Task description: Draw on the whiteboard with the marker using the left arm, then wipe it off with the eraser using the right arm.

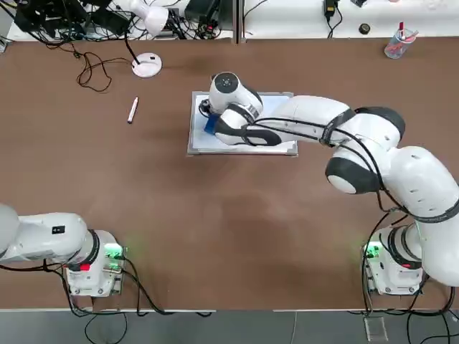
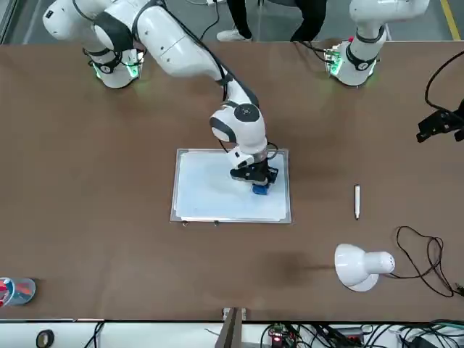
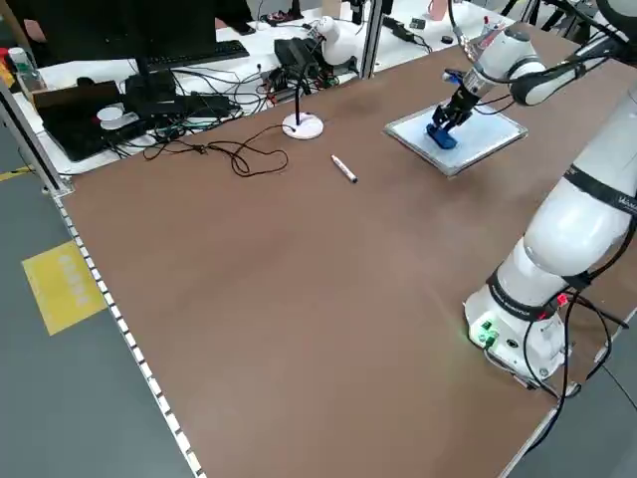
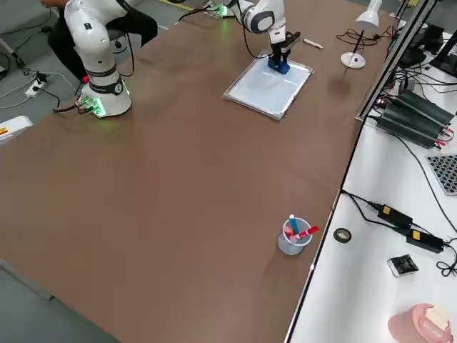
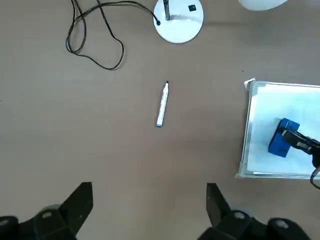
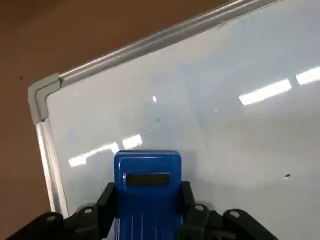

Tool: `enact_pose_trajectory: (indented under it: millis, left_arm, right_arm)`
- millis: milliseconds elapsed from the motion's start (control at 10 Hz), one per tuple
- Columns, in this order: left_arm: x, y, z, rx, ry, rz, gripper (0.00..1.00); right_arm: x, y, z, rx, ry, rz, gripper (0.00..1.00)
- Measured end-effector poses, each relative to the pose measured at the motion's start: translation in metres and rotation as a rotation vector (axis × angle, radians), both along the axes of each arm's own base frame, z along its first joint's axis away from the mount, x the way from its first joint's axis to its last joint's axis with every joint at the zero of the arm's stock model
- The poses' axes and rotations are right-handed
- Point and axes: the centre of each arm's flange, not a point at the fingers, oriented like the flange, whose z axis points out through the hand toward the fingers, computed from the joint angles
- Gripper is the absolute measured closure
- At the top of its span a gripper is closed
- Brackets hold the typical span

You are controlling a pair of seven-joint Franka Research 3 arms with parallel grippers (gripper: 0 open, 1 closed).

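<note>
Status, for you to check:
- Marker: lying loose on the table, well apart from the board. Wiping step looks under way.
- Left gripper: parked near its base, jaws apart, empty.
- Right gripper: jaws clamped on the eraser, pressed near a board corner.
- Board: apparently clean, though faint traces may remain.

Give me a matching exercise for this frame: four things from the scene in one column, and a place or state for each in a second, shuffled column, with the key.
Things:
1. small bright blue rectangular eraser
2. slim white marker with a dark blue cap end
3. left gripper
4. white desk lamp

States:
A. open, holding nothing
B. lying loose on the brown table
C. clamped in the right gripper on the silver-framed whiteboard
D. standing by a black cable

Pairs: 1-C, 2-B, 3-A, 4-D
</note>
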Motion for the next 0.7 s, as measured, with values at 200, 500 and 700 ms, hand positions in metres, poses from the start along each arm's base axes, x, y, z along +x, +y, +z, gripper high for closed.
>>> enact_pose_trajectory:
  millis: [200, 500, 700]
  left_arm:
    - [0.0, 0.0, 0.0, 0.0, 0.0, 0.0, 0.0]
    - [0.0, -0.001, 0.0, 0.0, 0.0, -0.001, 0.0]
    - [0.0, -0.002, 0.0, 0.0, 0.0, -0.004, 0.0]
  right_arm:
    - [0.027, -0.028, 0.03, -0.062, 0.032, 0.017, 0.45]
    - [0.077, -0.097, 0.099, -0.14, 0.086, 0.084, 0.45]
    - [0.093, -0.145, 0.128, -0.18, 0.116, 0.177, 0.45]
